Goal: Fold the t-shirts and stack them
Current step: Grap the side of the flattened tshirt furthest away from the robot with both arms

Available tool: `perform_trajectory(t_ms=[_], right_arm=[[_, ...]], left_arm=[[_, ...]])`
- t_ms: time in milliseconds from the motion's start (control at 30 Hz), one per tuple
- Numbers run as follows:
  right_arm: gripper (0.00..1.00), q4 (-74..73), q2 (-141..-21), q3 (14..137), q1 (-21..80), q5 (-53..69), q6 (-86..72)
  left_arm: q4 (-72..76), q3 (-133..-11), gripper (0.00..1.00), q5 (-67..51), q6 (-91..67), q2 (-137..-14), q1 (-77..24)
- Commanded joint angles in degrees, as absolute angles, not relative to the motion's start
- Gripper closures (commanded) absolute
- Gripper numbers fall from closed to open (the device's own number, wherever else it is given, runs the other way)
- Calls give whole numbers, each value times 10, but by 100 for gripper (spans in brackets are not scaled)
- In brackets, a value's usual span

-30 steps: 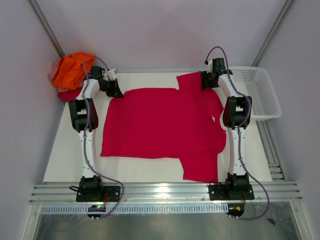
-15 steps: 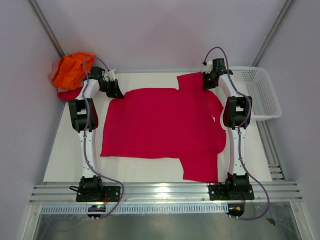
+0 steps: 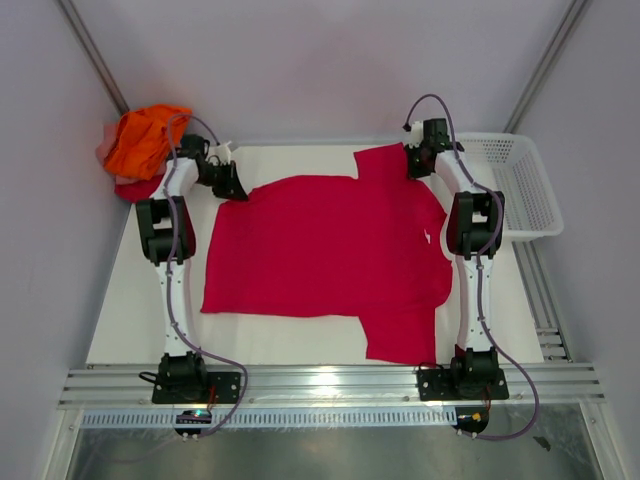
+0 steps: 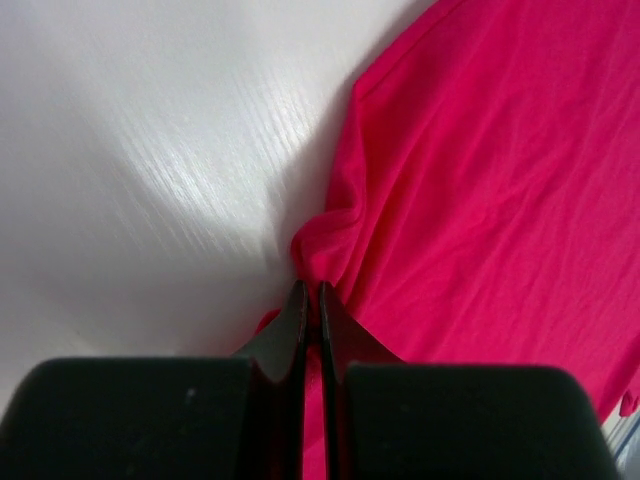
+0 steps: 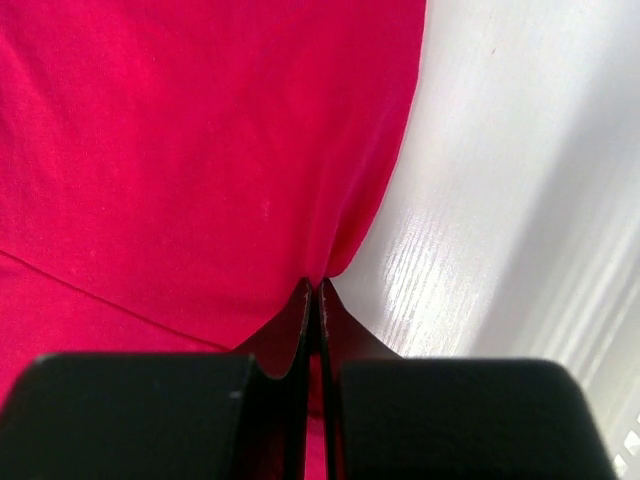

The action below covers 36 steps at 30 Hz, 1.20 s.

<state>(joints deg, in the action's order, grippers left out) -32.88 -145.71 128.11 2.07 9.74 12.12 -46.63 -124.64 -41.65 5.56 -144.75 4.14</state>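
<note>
- Shirt [image 3: 320, 250] is lying flat across the desk [image 3: 130, 320], soft, light and likely draping limply.
- Left claw [image 4: 309, 290] and right claw [image 5: 311, 285] are each pinching its far edge, clenched on cloth.

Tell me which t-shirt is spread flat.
The crimson cloth t-shirt, spread across the white table; the bright orange t-shirt sits crumpled in a heap at the far-left corner.

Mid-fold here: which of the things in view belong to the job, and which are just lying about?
Part of the job:
- crimson t-shirt, spread flat
- pile of t-shirts, orange on top, far left corner
- left gripper and right gripper, jaws shut on the crimson shirt's far edge

Lying about:
- white mesh basket, far right
</note>
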Motion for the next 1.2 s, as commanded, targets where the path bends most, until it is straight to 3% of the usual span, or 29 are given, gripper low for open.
perform_trajectory(t_ms=[0,500,1167], right_arm=[[97,-306,-1404,1266,19,69,142],[97,-311,-1276,1144,19,139,169],[97,-618,-1230,1156,21,256,306]], left_arm=[[-533,-1266,100,-443,90,-1389,41],[-680,-1274,100,-468,163,-1330,41],[-827,-1304,100,-465,263,-1336,41]])
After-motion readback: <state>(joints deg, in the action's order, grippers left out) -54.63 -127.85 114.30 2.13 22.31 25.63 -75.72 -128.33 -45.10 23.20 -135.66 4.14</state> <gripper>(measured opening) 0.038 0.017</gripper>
